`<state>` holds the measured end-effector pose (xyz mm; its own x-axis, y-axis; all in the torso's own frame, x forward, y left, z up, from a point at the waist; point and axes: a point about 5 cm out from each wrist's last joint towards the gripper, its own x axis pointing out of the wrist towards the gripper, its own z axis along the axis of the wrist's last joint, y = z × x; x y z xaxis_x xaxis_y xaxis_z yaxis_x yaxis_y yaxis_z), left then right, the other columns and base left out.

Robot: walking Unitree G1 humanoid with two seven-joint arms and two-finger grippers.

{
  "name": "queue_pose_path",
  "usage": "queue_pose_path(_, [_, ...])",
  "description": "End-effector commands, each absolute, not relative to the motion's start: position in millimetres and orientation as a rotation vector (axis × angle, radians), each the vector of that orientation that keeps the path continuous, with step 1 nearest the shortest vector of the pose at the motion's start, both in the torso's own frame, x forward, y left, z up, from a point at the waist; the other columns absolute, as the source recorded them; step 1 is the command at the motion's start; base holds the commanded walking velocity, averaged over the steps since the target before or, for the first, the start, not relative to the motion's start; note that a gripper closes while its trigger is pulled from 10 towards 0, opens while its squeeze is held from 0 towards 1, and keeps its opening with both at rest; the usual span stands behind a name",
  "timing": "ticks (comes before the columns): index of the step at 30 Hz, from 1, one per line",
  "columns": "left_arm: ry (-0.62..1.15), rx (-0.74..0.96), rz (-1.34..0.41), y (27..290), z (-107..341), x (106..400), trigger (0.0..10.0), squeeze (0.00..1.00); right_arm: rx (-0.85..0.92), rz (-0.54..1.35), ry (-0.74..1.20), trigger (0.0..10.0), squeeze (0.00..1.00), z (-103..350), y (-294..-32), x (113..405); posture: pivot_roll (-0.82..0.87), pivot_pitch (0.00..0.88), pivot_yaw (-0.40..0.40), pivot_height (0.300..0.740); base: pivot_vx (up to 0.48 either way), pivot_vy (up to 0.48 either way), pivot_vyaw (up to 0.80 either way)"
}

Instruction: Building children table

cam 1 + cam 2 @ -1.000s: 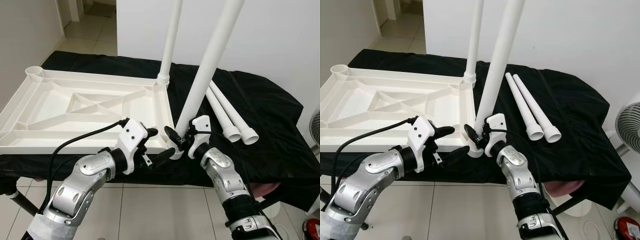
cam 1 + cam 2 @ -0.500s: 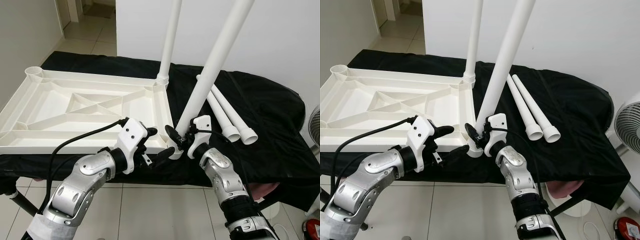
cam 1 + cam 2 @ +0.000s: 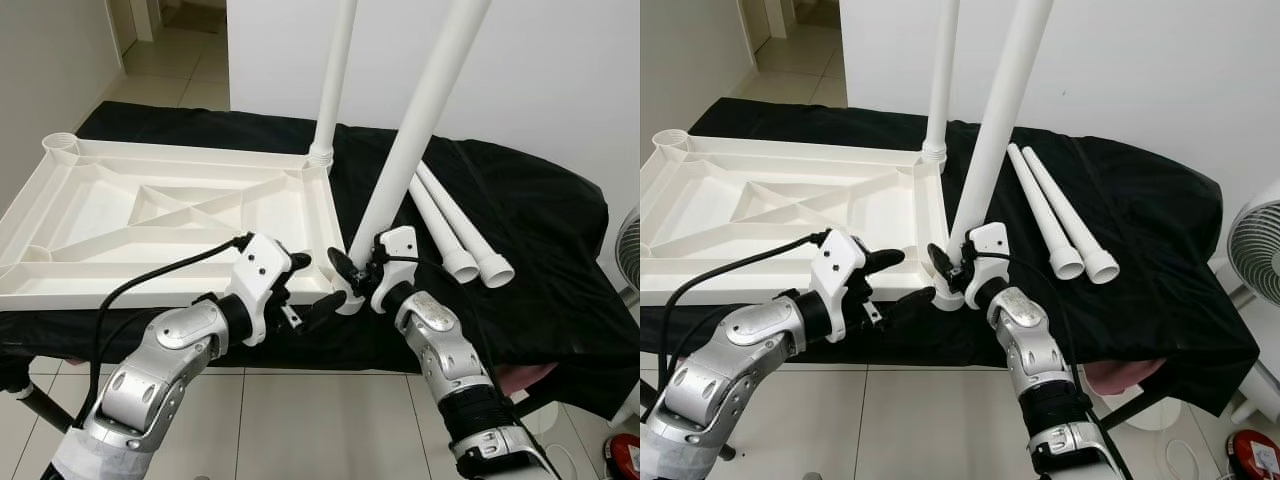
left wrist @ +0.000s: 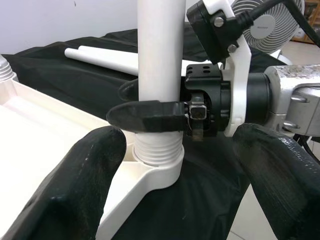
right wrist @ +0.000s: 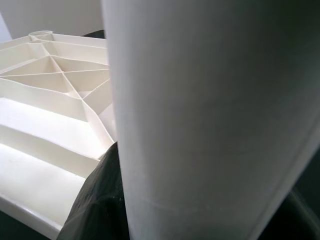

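Right gripper [image 3: 350,283] is clamped on the near leg [image 3: 412,145], low down, just above its ribbed end. One black finger [image 4: 147,116] crosses the front of the tube, the other wraps behind it. The ribbed end of that leg sits in the round socket [image 4: 159,176] at the near right corner of the tabletop [image 3: 170,215]. The leg is not vertical; it leans up and to the robot's right, with its top out of frame.

Left gripper [image 3: 305,288] is wide open and empty, just left of the same corner. Its two fingers [image 4: 85,185] straddle the socket and leg base without touching either; one finger sits over the tabletop rim, the other below and beside it.

The tabletop lies upside down, ribbed underside up, on a black cloth [image 3: 520,215] that covers the work surface. A second leg [image 3: 332,80] stands upright in the far right corner socket. Open sockets at the far left corner [image 3: 58,144] and the near left edge are empty.

Two spare legs [image 3: 450,235] lie side by side on the cloth to the right of the tabletop, wide ends toward the robot, touching each other. A fan [image 3: 1252,245] stands at the right edge, off the cloth. Tiled floor [image 3: 300,420] below.
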<state>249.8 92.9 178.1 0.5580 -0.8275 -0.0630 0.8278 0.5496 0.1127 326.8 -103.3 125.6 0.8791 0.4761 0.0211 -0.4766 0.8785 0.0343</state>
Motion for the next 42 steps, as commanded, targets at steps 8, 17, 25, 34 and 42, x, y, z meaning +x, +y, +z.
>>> queue_pose_path(8, [-0.008, 0.14, -0.944, 93, 181, 249, 10.0, 0.0, 0.041, 0.324, 0.086, 10.0, 0.0, 106, -126, 331, 0.02, 0.009, -0.098, 0.74, 0.0, 0.0, 0.0])
queue_pose_path(17, [-0.009, 0.136, -0.948, 92, 182, 250, 10.0, 0.0, 0.041, 0.135, 0.064, 10.0, 0.0, 110, -144, 340, 0.02, 0.008, -0.097, 0.74, 0.0, 0.0, 0.0])
queue_pose_path(25, [-0.009, 0.134, -0.952, 91, 183, 249, 10.0, 0.0, 0.022, -0.021, 0.042, 10.0, 0.0, 114, -158, 345, 0.02, 0.008, -0.098, 0.74, 0.0, 0.0, 0.0])
queue_pose_path(34, [-0.009, 0.132, -0.953, 91, 183, 249, 10.0, 0.0, -0.015, -0.238, 0.041, 10.0, 0.0, 114, -184, 345, 0.02, 0.008, -0.099, 0.74, 0.0, 0.0, 0.0])
queue_pose_path(42, [-0.008, 0.13, -0.955, 90, 183, 249, 10.0, 0.0, -0.032, -0.397, 0.063, 10.0, 0.0, 107, -202, 339, 0.02, 0.007, -0.101, 0.74, 0.0, 0.0, 0.0])
